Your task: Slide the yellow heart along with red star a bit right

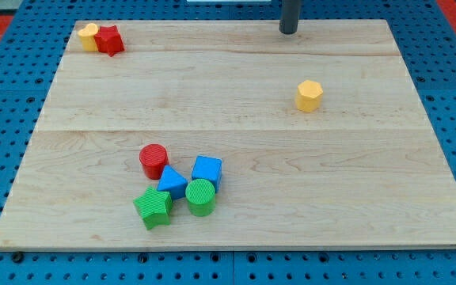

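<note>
Board (291, 174) under my rod is pale wood, visible grain, smooth matt finish, laid in planks; the surround (6, 95) is blue perforated sheet, slightly glossy. Blocks look like ridged matt plastic: yellow heart (89, 36) and red star (110, 39) at the top-left corner. My tip (289, 32) is dark, smooth, matt.

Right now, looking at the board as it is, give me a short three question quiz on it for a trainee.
1. True or false: the yellow heart touches the red star.
2. Which block lies nearest my tip? A: yellow hexagon; B: red cylinder; C: green star.
3. Fill in: the cluster at the view's bottom holds ___ blocks.

Key: 1 true, side by side in the view's top left corner. 2 A. 3 five, adding the green cylinder, blue cube and blue triangle.
</note>
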